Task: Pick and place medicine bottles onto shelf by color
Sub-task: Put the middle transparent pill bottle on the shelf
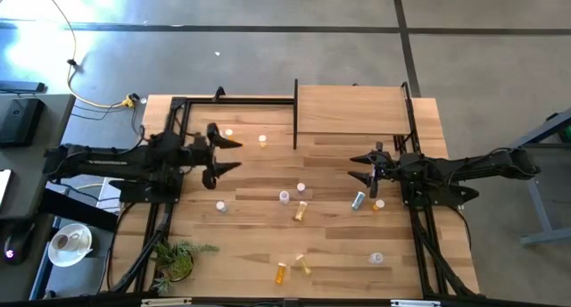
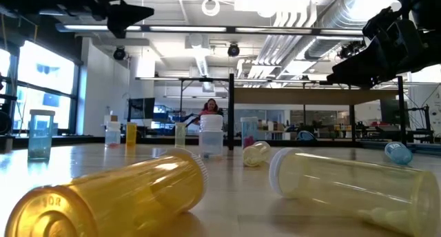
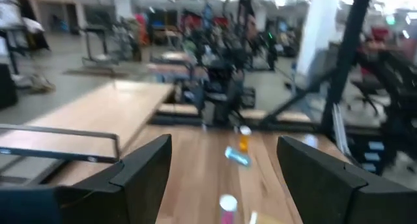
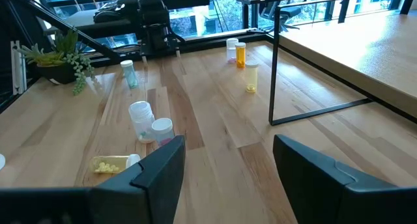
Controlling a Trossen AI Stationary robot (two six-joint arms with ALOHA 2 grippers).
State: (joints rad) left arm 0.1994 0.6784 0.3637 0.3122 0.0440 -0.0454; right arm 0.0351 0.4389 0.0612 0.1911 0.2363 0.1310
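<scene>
Bottles (image 1: 302,211) lay scattered on the surface (image 1: 259,253), shelf (image 1: 350,109) at its far edge. Left hand (image 1: 234,155) and right hand (image 1: 357,167) both hovered open, holding nothing.

Left pincer (image 1: 234,155) at nine o'clock, fingers spread wide, empty, right pincer (image 1: 360,167) at three o'clock, apparently open, both arms reaching inward

No label, brand or sign is legible; only raised characters on the end of the toppled orange bottle (image 2: 110,196) nearest the low camera show, too blurred to read.
</scene>
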